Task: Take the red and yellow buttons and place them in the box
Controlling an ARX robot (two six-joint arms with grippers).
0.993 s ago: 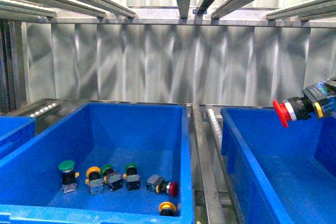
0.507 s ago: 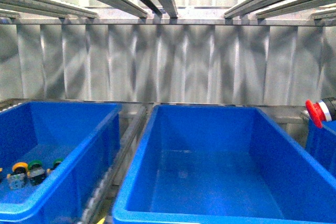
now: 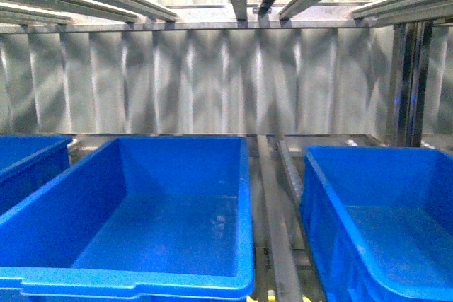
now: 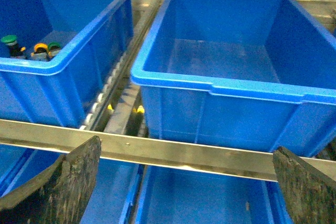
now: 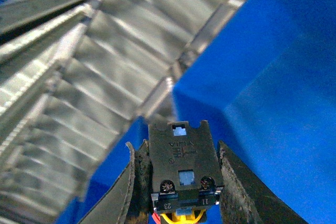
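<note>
Only the switch body (image 5: 182, 174) shows between the right gripper's (image 5: 181, 182) clamped fingers; left gripper (image 4: 184, 182) gapes empty.

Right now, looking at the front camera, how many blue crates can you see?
3: a left crate cut off by the frame edge, a centre crate seen almost whole, and a right crate partly out of frame. More may sit outside this view.

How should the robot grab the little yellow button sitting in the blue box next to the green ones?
Probably straight down from above: the yellow button sits deep in the crate, whose tall walls block the sides. Pinch the dark body under its round cap, keeping clear of the green buttons close beside it.
</note>
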